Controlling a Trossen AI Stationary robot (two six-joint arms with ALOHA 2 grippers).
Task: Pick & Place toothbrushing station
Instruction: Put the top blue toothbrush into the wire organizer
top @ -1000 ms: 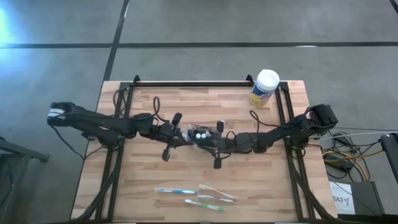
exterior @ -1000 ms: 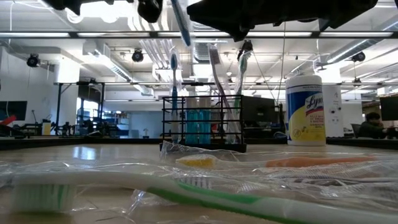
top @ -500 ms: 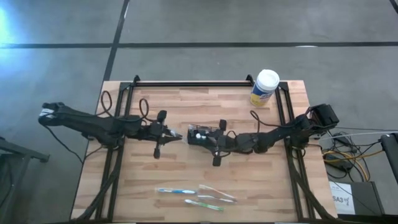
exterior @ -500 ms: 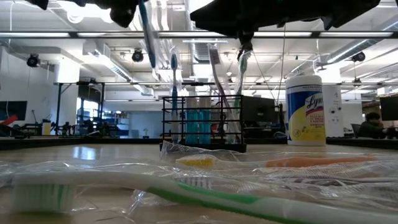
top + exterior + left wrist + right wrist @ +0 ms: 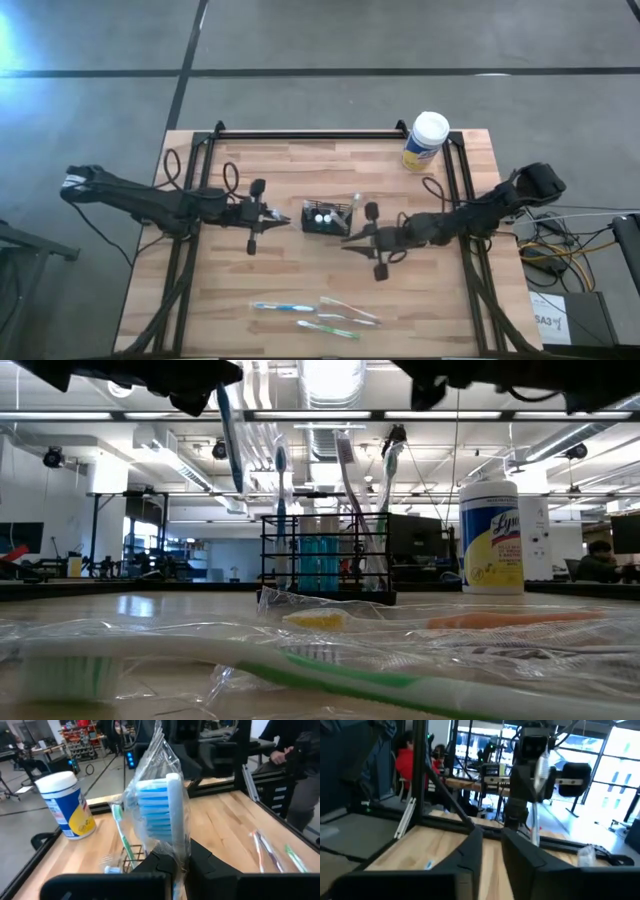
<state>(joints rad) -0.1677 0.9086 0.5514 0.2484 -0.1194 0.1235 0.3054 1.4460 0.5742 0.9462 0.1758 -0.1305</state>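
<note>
Left claw (image 5: 281,217) grips wrapped blue toothbrush (image 5: 161,805) | beside holder box (image 5: 326,216)

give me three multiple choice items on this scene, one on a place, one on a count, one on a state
1. Where does the yellow canister stand?
A. table's far right corner
B. inside the mesh holder
C. beside the loose toothbrushes

2. How many toothbrushes lie loose at the table's near edge?
A. one
B. four
C. six

3. What is the left gripper doing?
A. hanging open, empty
B. shut on a wrapped blue toothbrush
C. gripping the canister

Answers: 1 A, the high view shows it by the far right corner, apart from the mesh holder. 2 B, four lie there. 3 B, the left wrist view shows the wrapped blue toothbrush rising from its closed fingers.
</note>
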